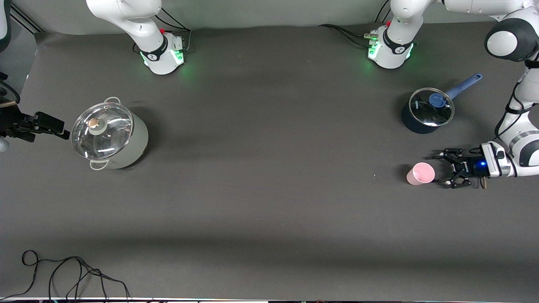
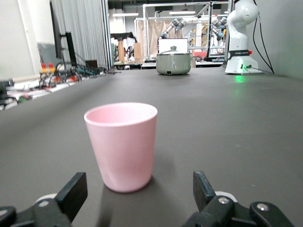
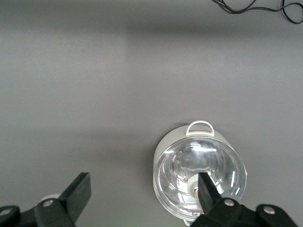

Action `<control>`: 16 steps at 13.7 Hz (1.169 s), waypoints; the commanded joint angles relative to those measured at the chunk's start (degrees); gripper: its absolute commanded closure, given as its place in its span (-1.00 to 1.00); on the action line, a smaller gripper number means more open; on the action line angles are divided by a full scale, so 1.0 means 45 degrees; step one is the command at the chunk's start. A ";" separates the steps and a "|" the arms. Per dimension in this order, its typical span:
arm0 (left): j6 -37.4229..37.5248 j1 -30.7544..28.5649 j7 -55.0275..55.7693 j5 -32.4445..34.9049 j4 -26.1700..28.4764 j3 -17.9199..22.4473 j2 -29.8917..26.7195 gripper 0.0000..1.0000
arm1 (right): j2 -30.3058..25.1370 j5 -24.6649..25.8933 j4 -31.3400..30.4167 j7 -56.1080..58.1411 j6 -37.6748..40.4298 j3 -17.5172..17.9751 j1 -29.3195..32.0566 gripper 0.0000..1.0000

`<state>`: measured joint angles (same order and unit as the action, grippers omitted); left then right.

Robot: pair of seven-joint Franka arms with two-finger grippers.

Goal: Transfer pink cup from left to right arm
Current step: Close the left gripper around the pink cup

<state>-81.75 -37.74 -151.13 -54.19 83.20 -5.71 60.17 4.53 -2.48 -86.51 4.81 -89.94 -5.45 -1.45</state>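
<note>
left gripper (image 1: 440,168): sitting low, jaws spread wide, gripping nothing, just beside the pink cup (image 1: 420,174). cup standing upright on the table (image 1: 269,202), nearer the front camera than the blue saucepan (image 1: 426,110). right gripper (image 1: 59,128): waiting spread open, holding nothing, beside the grey pot (image 1: 110,138).

No text, label, brand or number can be read on anything in view.

Seen from high across the tabletop (image 1: 269,202), a front camera faces my two bases. My left wrist camera sits low, close to the pink cup (image 2: 121,144), looking level along the tabletop toward the grey lidded pot (image 2: 173,62). My right wrist camera looks straight down on that same pot (image 3: 200,174), which all three views share.
</note>
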 commanded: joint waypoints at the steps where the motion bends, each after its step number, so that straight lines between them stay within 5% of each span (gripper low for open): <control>1: 0.0119 0.0105 -0.0674 -0.0379 -0.0286 -0.0118 0.0261 -0.98 | -0.0070 0.0025 0.0044 0.0200 -0.0091 -0.0019 -0.0068 -0.99; 16: -0.0505 0.0534 -0.1182 -0.1435 -0.0305 -0.0782 0.1023 -0.98 | -0.0031 0.0025 0.0044 0.0200 -0.0091 -0.0039 -0.0049 -0.99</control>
<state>-83.29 -35.87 -154.83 -59.43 82.95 -9.03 63.41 4.57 -2.48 -86.51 4.81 -89.95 -5.45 -1.45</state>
